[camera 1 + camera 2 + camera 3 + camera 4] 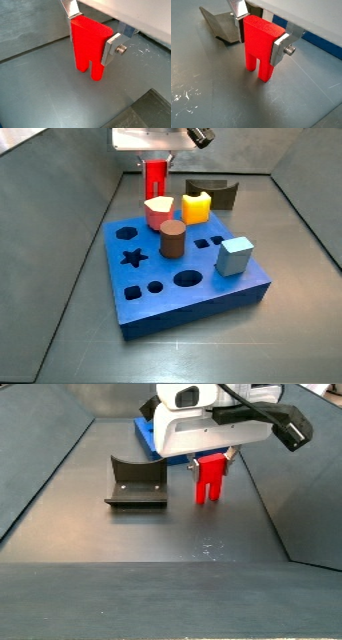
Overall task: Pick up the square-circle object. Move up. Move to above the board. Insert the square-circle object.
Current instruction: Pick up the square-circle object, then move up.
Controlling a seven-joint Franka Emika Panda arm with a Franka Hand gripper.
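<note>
The square-circle object is a tall bright red block with two legs split by a slot. It stands upright between the fingers of my gripper, which is shut on its upper part. It shows the same way in the other wrist view. In a side view the gripper holds the block with its legs at or just above the grey floor; I cannot tell if they touch. The blue board with shaped holes lies nearer in this side view, and the block is beyond its far edge.
The fixture stands on the floor beside the block and shows in a wrist view. On the board stand a pink pentagon piece, a brown cylinder, a yellow piece and a light blue cube. Sloped grey walls ring the floor.
</note>
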